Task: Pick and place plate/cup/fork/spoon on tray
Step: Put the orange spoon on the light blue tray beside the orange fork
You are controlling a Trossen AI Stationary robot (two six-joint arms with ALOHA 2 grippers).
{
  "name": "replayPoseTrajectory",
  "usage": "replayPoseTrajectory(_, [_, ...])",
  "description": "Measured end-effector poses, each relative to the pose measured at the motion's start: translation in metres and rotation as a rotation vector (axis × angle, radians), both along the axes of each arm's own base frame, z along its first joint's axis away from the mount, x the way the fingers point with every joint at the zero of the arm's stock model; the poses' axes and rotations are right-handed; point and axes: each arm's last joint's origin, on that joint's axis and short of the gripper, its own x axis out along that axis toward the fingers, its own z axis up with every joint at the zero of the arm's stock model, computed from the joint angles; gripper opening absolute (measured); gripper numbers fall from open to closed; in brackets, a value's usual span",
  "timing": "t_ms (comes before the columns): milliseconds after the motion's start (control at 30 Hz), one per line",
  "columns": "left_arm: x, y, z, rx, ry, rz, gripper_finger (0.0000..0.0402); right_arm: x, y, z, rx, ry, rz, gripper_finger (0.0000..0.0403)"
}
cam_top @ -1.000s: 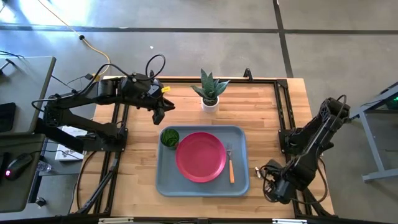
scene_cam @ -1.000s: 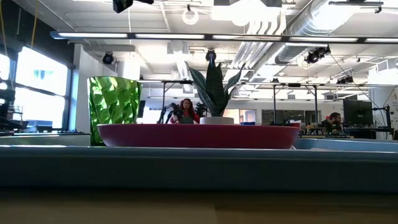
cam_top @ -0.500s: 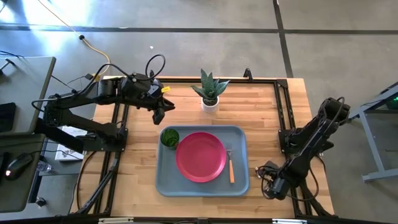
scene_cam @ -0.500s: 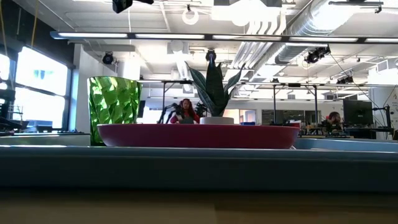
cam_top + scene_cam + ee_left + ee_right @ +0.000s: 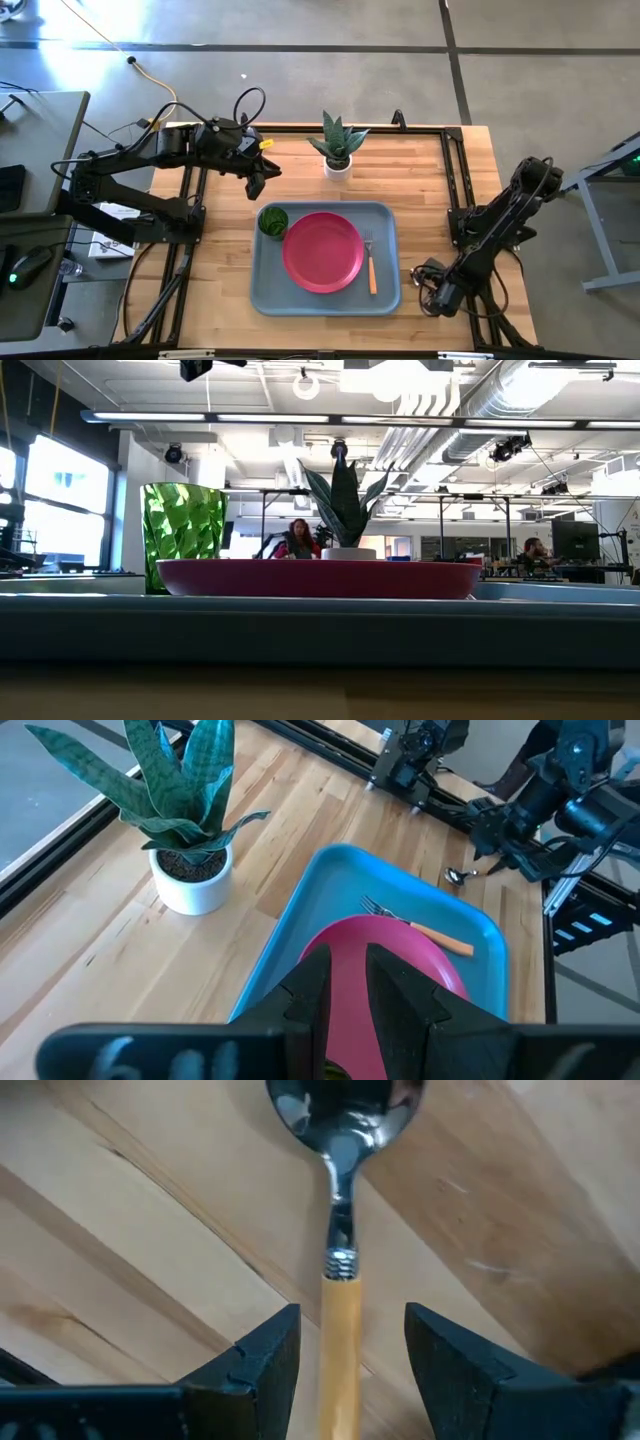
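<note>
The grey-blue tray (image 5: 262,290) lies in the middle of the table. On it are the pink-red plate (image 5: 322,250), the green cup (image 5: 273,221) at its far left corner, and the fork (image 5: 370,265) right of the plate. The spoon (image 5: 340,1140) lies flat on the wood right of the tray, bowl toward the tray (image 5: 460,875). My right gripper (image 5: 345,1370) is open and low over the spoon's orange handle, one finger on each side, apart from it. My left gripper (image 5: 257,183) hovers beyond the tray's far left corner, narrowly open and empty.
A white pot with a spiky green plant (image 5: 338,150) stands beyond the tray's far edge. Black frame rails run along the table's left and right sides (image 5: 455,180). Bare wood lies left and right of the tray. In the low view, people sit far off in the room (image 5: 298,540).
My right gripper has edged a little toward the table's left edge, closer to the spoon. The left arm and the things on the tray have kept still.
</note>
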Motion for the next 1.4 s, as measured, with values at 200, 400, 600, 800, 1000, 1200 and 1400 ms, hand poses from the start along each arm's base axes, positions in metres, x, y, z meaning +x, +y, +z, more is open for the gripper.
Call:
replayPoseTrajectory(200, [0.0,0.0,0.0,-0.01,-0.002,0.008,0.0058,-0.003,-0.004,-0.009,0.002,-0.004,-0.008,0.017])
replayPoseTrajectory(400, [0.0,0.0,0.0,-0.01,-0.002,0.008,0.0058,-0.006,-0.008,-0.014,-0.001,0.019,-0.056,0.016])
replayPoseTrajectory(600, [0.0,0.0,0.0,-0.001,0.0,0.001,0.0058,-0.004,-0.011,-0.015,-0.007,0.041,-0.102,0.0113])
replayPoseTrajectory(800, [0.0,0.0,0.0,0.016,0.003,0.002,0.0058,0.001,-0.016,-0.016,-0.014,0.069,-0.165,0.0067])
replayPoseTrajectory(1000, [0.0,0.0,0.0,0.034,0.006,-0.009,0.0058,0.003,-0.018,-0.016,-0.014,0.084,-0.215,0.0043])
replayPoseTrajectory(1200, [0.0,0.0,0.0,0.041,0.007,-0.013,0.0058,0.003,-0.017,-0.015,-0.003,0.083,-0.216,0.0031])
replayPoseTrajectory(1400, [0.0,0.0,0.0,0.041,0.007,-0.012,0.0058,0.004,-0.016,-0.015,0.005,0.08,-0.221,0.0028])
